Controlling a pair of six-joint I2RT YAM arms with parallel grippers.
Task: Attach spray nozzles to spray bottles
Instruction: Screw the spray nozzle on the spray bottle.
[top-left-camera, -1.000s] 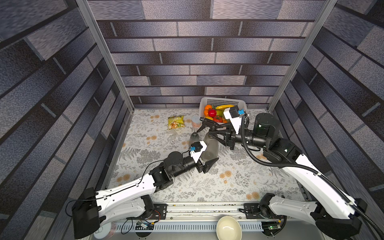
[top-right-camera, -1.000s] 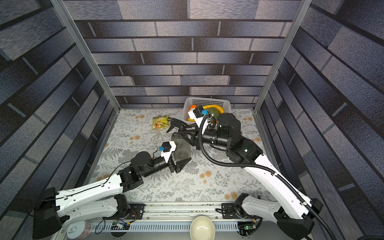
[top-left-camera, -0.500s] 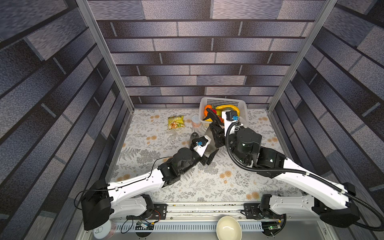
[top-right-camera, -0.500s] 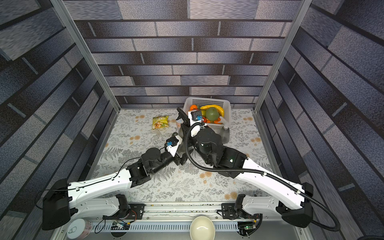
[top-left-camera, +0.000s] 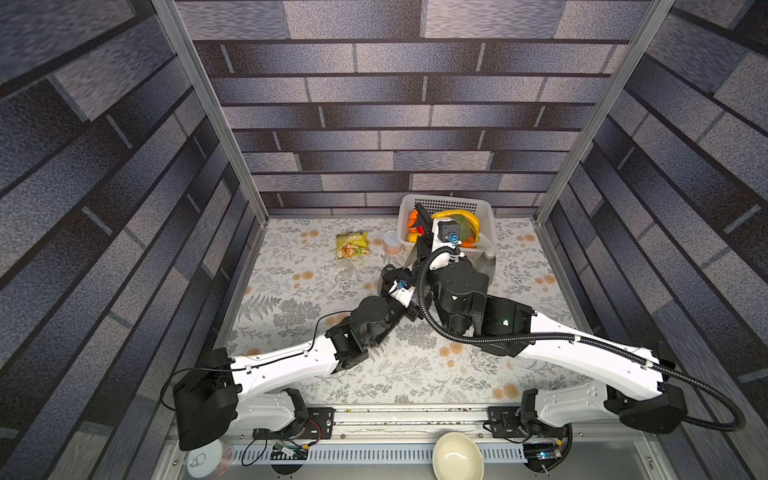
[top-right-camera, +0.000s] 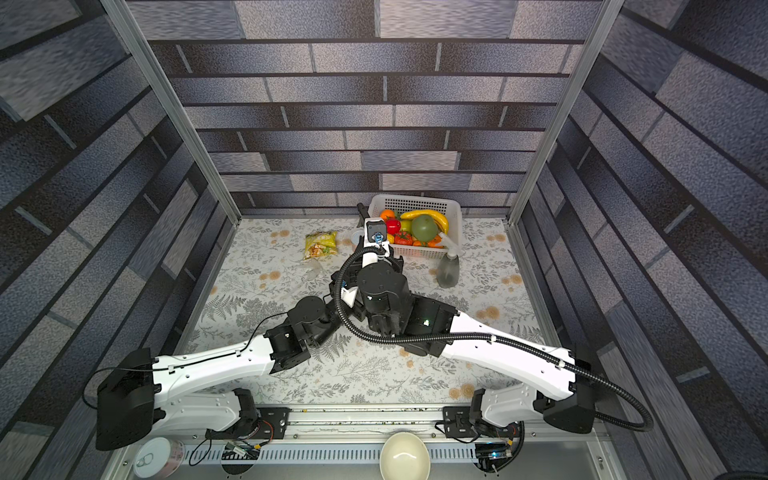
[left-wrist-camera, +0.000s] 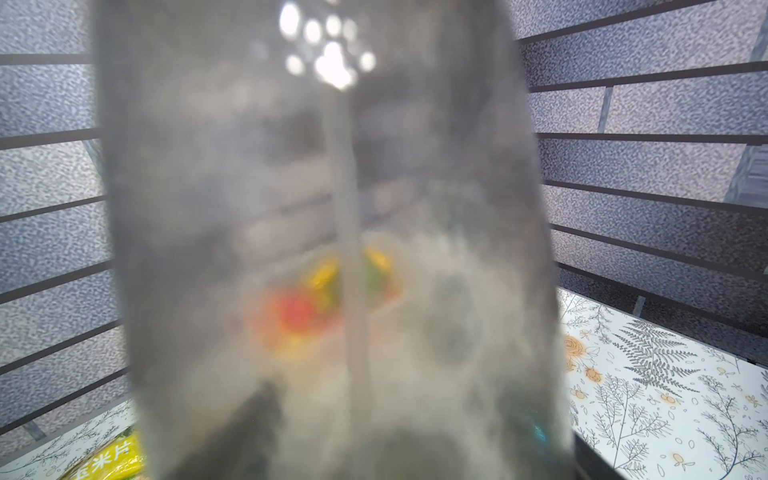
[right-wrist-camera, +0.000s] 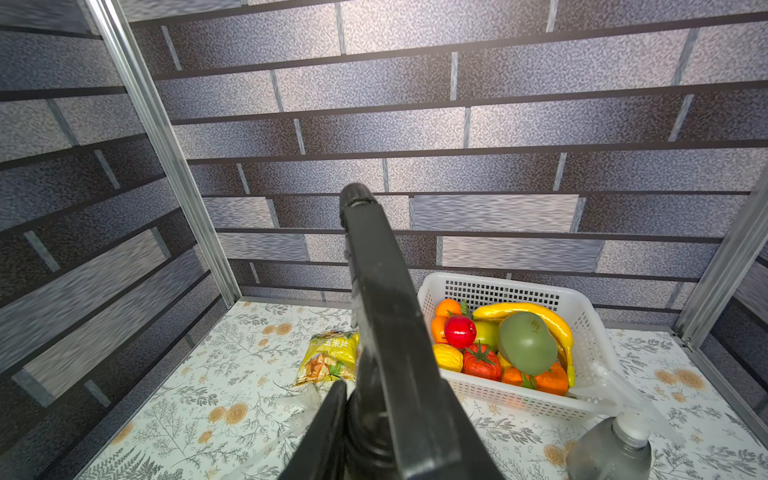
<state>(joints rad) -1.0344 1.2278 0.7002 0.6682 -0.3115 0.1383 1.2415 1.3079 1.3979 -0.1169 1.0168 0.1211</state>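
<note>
At the back of the floral desk (top-left-camera: 291, 299) we see a white basket (right-wrist-camera: 515, 282) full of fruit. A pinkish tin can (top-left-camera: 391, 246) stands just beside it, and a yellow-green snack bag (right-wrist-camera: 330, 357) lies near the can. A cream bowl (top-left-camera: 457, 457) and a pull-tab tin (top-right-camera: 160, 457) sit beyond the front rail. In both top views the right arm and its ribbed black hose (top-right-camera: 415, 338) cross over the middle of the desk. They hide most of what the two arms meet on there.

The held bottle (left-wrist-camera: 291, 208) is smoky grey and see-through. It fills the left wrist view and blurs everything behind it. The left fingers (top-left-camera: 387, 274) stand wide around its body and hold it above the middle of the desk. A thin dip tube (left-wrist-camera: 349, 232) runs down inside it. The black nozzle (right-wrist-camera: 382, 299) rises above the bottle, its spout aimed toward the back wall. The right fingers (right-wrist-camera: 328, 428) are set narrowly about its collar; whether they press on it we cannot tell.

A second bottle (top-right-camera: 448, 272) stands upright just beside the basket's front corner, with a whitish nozzle (top-right-camera: 445, 245) on its neck. A loose clear nozzle (right-wrist-camera: 299, 405) lies flat on the desk in front of the snack bag.

In the right wrist view the bag's label reads "玉米片".
</note>
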